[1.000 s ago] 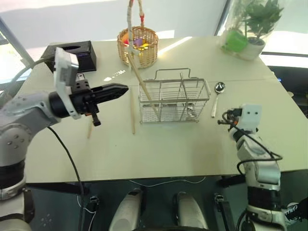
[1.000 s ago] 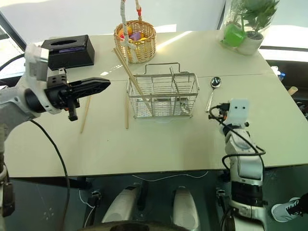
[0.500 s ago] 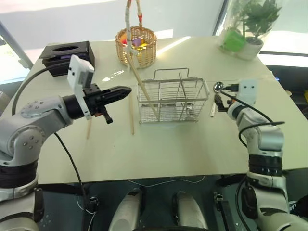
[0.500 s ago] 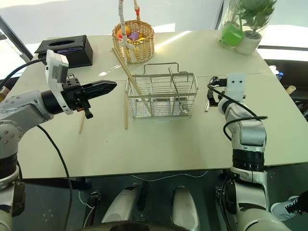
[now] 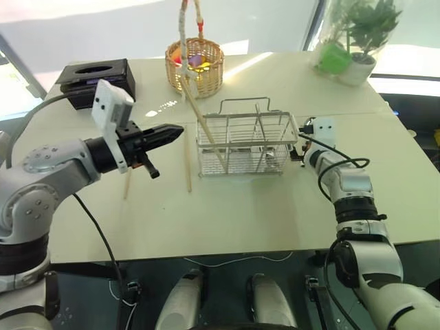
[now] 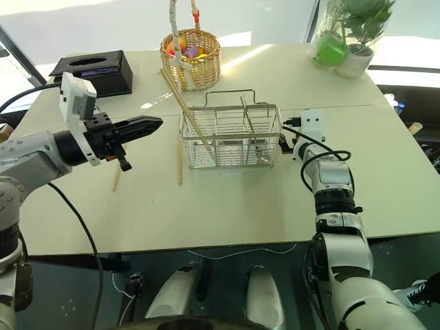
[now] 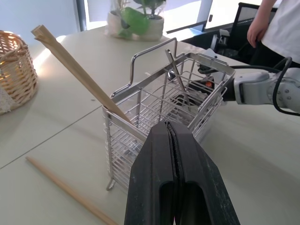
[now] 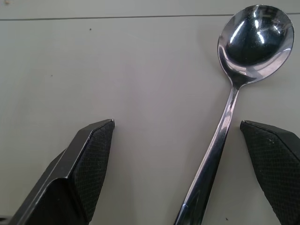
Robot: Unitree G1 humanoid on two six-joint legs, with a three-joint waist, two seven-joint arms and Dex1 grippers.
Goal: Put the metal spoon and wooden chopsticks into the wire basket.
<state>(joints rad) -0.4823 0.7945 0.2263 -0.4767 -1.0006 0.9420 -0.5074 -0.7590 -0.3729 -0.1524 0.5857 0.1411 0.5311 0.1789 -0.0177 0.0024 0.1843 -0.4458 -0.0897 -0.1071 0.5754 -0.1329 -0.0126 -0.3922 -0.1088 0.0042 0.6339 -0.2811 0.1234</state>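
While the left hand [image 5: 172, 130] is held above the table [image 5: 234, 213] with its two black fingers pressed together, it is pointed toward the wire basket [image 5: 249, 145], which is set near the middle of the table. One of the wooden chopsticks [image 5: 204, 118] is seen leaning inside the basket's left end, its top tilted toward the round wicker basket [image 5: 196, 64]; another chopstick [image 5: 188, 159] is laid flat just left of the wire basket, and a third stick [image 5: 126, 184] is partly hidden under the left arm. The right hand [image 5: 300, 148] is placed low at the wire basket's right end. A black box [image 5: 96, 77] and a potted plant [image 5: 357, 41] are found at the far corners.

From the left wrist, the shut fingers [image 7: 176, 187] are seen aimed at the wire basket [image 7: 159, 112], with the leaning chopstick [image 7: 79, 77] and the flat one [image 7: 70, 192] in view. A person [image 7: 274, 28] is seen beyond the table.

From the right wrist, the metal spoon [image 8: 234, 93] is seen lying flat on the table [image 8: 117, 70], its handle between the widely spread fingers [image 8: 86, 164], nearer the one than the other, untouched.
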